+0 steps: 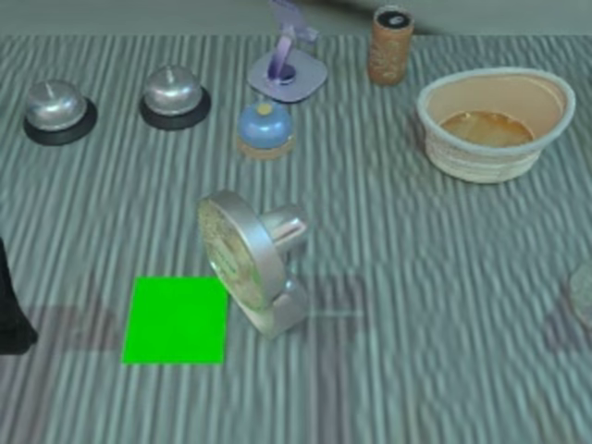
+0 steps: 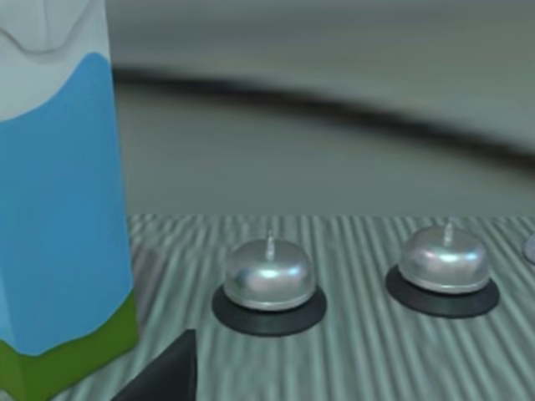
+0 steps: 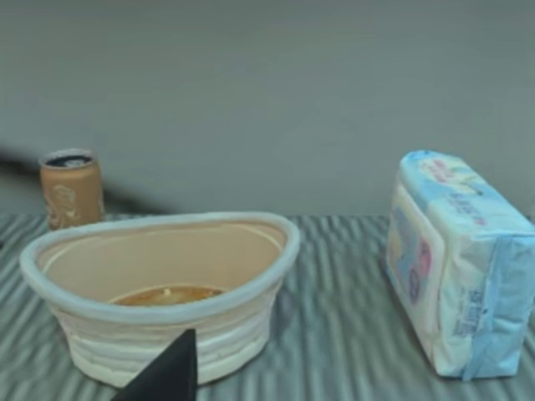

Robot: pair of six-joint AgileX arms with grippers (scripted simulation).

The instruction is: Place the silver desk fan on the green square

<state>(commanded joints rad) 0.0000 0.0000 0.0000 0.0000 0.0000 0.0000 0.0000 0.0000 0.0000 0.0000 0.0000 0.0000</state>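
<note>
On table, by size:

Basket (image 1: 495, 125), back right, well clear of the work.

Fan (image 1: 248, 262), centre, upright on its foot, ring face toward the left, foot just beside the square's right edge. Not yet on target.

Square (image 1: 177, 320), front left, bare.

Two silver bells (image 1: 57, 109) (image 1: 173, 92), back left; blue bell (image 1: 265, 128), purple stand (image 1: 288, 67) and can (image 1: 390, 45) along the back. All well apart from the fan.

Left gripper (image 1: 11, 314), parked at the left edge; right gripper not in the top view. Fingers of both: cannot tell.

Judgement: grasp motor housing or ring from above, keep upright, shift a short way left, centre foot on green. Open room all round the square; only the left arm stands near.
</note>
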